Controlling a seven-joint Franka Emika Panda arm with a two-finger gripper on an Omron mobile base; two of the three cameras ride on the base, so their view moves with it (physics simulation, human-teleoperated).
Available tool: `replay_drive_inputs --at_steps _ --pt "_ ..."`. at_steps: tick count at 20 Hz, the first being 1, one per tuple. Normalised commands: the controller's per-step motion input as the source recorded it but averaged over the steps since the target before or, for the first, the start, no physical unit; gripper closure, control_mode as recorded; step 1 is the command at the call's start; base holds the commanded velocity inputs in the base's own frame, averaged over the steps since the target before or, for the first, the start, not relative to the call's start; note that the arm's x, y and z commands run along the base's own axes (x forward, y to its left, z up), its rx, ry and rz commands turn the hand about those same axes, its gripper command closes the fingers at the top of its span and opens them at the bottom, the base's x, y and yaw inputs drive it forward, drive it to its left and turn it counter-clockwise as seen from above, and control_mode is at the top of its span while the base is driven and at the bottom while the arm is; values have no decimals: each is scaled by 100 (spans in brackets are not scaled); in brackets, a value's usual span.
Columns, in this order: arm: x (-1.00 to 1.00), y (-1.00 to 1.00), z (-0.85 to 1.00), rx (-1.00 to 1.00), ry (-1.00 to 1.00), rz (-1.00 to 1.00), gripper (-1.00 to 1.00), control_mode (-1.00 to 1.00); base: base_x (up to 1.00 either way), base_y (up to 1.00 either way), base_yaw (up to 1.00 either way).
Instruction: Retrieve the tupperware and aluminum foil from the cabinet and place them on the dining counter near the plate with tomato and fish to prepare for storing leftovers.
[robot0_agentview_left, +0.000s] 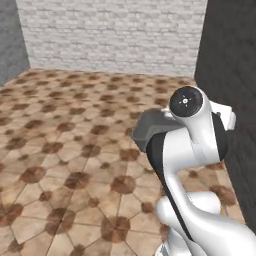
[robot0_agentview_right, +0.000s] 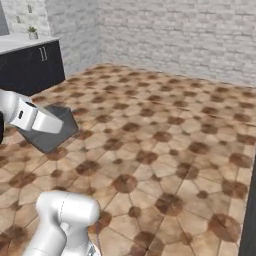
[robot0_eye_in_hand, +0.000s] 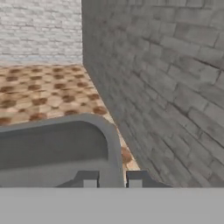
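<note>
The tupperware is a dark grey tub with rounded corners, and it hangs in the air above the tiled floor. In the hand view my gripper is shut on the tub's right rim, one fingertip inside the wall and one outside. In the left base view the tupperware sticks out to the left from behind my white arm. In the right base view the tupperware shows below my white hand at the left edge. The aluminum foil, dining counter, plate, tomato and fish are out of view.
Brown patterned floor tiles stretch ahead to a pale brick wall. A dark grey wall stands close on the right. Low black cabinets under a light worktop with a small plant stand at the far left.
</note>
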Motion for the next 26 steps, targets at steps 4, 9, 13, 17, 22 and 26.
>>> replay_drive_inputs --at_steps 4,9,13,17,22,26 --pt "0 0 0 0 0 0 100 100 100 0 50" --pt "0 0 0 0 0 0 100 100 100 0 51" --pt "0 0 0 0 0 0 100 100 100 0 53" --pt "0 0 0 0 0 0 100 100 100 0 54" --pt "0 0 0 0 0 0 100 100 100 0 58" --pt "0 0 0 0 0 0 100 100 100 0 58"
